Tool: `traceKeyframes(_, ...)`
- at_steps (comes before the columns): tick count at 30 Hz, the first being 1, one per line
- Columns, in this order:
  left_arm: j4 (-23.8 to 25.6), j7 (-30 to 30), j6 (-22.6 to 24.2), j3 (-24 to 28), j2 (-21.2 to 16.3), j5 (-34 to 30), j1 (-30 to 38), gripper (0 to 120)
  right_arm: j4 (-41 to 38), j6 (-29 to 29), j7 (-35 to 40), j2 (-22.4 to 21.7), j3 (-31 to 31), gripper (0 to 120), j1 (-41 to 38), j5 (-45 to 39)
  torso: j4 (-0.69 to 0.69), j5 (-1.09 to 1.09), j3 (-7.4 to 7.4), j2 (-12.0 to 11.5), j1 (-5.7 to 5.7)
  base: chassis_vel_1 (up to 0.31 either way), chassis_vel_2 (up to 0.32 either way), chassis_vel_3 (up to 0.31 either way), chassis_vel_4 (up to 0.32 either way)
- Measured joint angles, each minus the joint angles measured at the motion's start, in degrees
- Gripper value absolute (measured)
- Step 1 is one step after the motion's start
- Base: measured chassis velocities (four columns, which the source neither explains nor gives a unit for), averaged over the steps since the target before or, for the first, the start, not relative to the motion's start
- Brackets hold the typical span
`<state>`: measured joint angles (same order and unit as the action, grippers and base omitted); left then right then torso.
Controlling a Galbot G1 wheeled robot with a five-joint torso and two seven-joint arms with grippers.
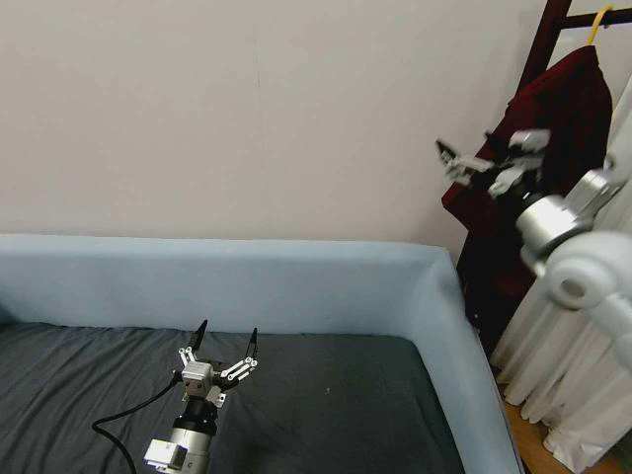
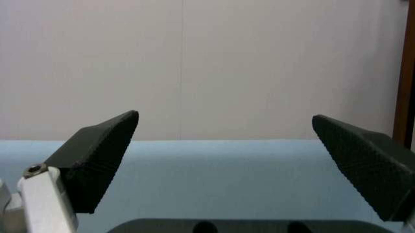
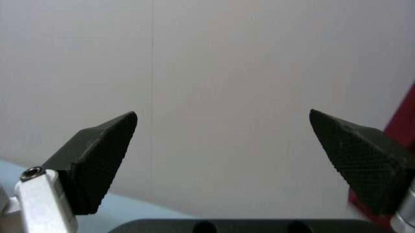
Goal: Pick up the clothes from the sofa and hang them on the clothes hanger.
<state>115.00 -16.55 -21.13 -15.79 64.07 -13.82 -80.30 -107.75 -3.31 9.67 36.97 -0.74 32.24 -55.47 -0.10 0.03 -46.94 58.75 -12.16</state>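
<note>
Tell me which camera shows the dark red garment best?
The head view: the dark red garment hangs from a yellow hanger, the open right gripper by it. The right wrist view catches a red sliver of it. The left wrist view, from the left gripper over the sofa, faces backrest and wall.

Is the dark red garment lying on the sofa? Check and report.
No, the dark red garment hangs from a yellow hanger beside the sofa.

dark red garment (image 1: 571,118), yellow hanger (image 1: 599,22), light blue sofa (image 1: 296,281), dark grey seat cushion (image 1: 346,395)
</note>
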Motion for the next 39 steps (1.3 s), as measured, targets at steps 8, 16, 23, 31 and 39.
traceKeyframes(8,2.5,-2.9,4.1,-1.9,7.5,-0.7,-6.4,100,-0.9,-8.3,-1.4,11.9,-6.9,100,24.7,19.5,0.04,-0.04,0.01,0.0,0.0,0.0,0.0,0.0,0.0)
traceKeyframes(16,4.1,-4.1,1.2,-2.4,11.8,3.1,-15.0,100,-12.7,-3.9,-3.5,23.4,-22.5,100,47.9,33.7,-0.02,-0.04,0.03,0.0,0.01,0.0,0.0,0.0,0.0)
traceKeyframes(23,7.9,-9.2,0.4,-0.9,14.0,9.7,-21.9,100,-23.6,9.1,0.9,29.8,-28.4,100,59.1,42.4,0.02,-0.05,0.03,0.0,0.01,0.0,0.0,0.0,0.0)
traceKeyframes(31,11.3,-10.3,1.7,-2.8,13.3,8.3,-23.0,100,-21.1,6.6,-2.8,31.9,-34.2,100,60.9,41.5,0.01,-0.01,0.01,0.0,0.01,0.0,0.0,0.0,0.0)
traceKeyframes(39,11.3,-9.9,1.8,-2.9,13.1,7.7,-22.9,100,-20.5,6.1,-3.2,31.8,-34.2,100,60.6,41.0,0.02,-0.03,0.01,0.0,0.01,0.0,0.0,0.0,0.0)
